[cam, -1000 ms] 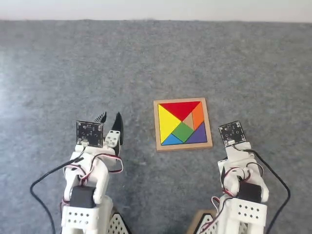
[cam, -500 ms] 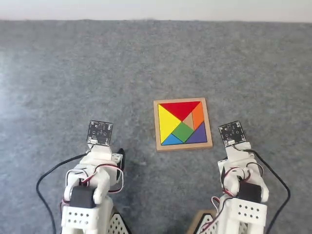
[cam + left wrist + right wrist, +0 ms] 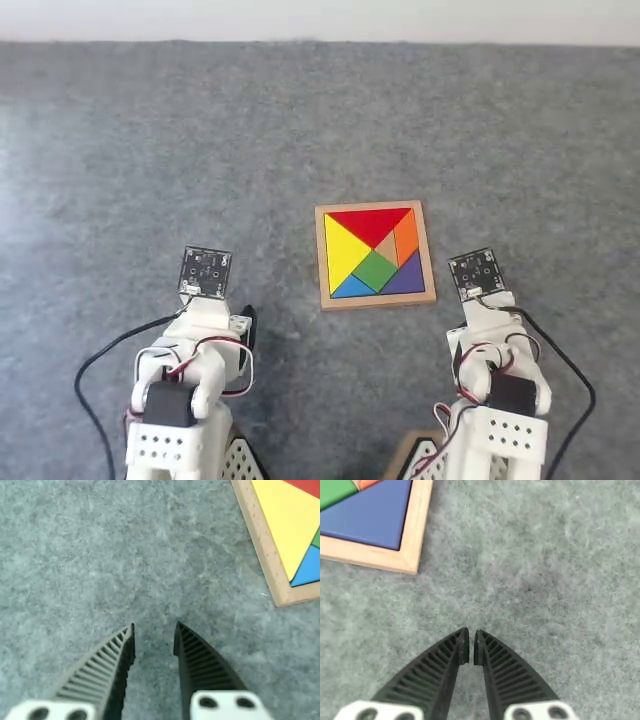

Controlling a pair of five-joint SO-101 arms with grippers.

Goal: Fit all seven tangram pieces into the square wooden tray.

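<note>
Looking down on the grey fabric-covered bench (image 3: 150,130): square wooden tray (image 3: 321,255) lying flat between the two arms, a little nearer the right one. Packed edge to edge inside it, seemingly all seven pieces: large red triangle (image 3: 372,224), large yellow triangle (image 3: 343,250), green square (image 3: 375,270), orange parallelogram (image 3: 406,238), small blue triangle (image 3: 352,288), purple triangle (image 3: 408,276), and a small tan triangle (image 3: 386,246) at the centre. No loose piece to be seen on the fabric.

Left tool (image 3: 153,630): parted by a modest gap, holding nothing, pointing down at bare fabric, with the tray's near corner ahead and off toward the other arm's side, well apart from the tips.

Right tool (image 3: 470,636): pressed nearly together, only a thin slit between the tips, gripping nothing, above bare fabric near the tray's other near corner, where the purple triangle meets the rim.

Judged from this: task as good as finished, nothing left to pick up. For any coming move, one relation to mind: tray ahead of both tools and inward of each, its sides roughly square to the arms, so no long axis to line up with; right arm the nearer. Likely called for: no more than steering clear of the rim, lest a seated piece be nudged.
</note>
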